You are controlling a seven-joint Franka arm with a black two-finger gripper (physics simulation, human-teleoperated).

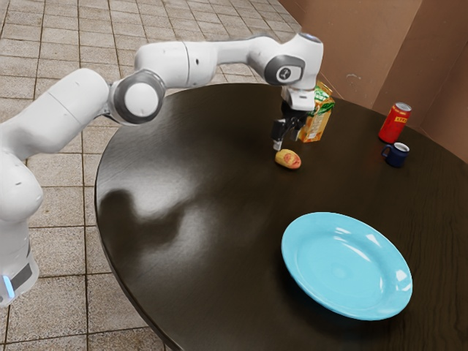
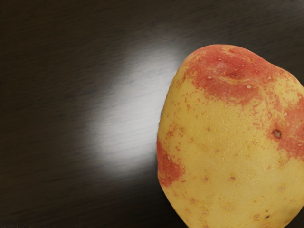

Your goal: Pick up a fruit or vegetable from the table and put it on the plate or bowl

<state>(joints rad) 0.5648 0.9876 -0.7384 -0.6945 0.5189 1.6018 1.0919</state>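
Note:
A yellow potato with red patches (image 1: 288, 159) lies on the dark round table (image 1: 205, 219), toward its far side. My black gripper (image 1: 286, 136) hangs just above it, fingers pointing down and open, with nothing between them. In the wrist view the potato (image 2: 228, 142) looms large and close under the hand, lying on the dark tabletop (image 2: 71, 95). A light blue plate (image 1: 344, 263) sits bare on the table near the front, on the exterior view's right, well apart from the potato.
An orange and green carton (image 1: 317, 113) stands right behind the gripper. A red can (image 1: 394, 122) and a dark blue mug (image 1: 395, 154) stand at the far right. The table's edge curves along the exterior view's left.

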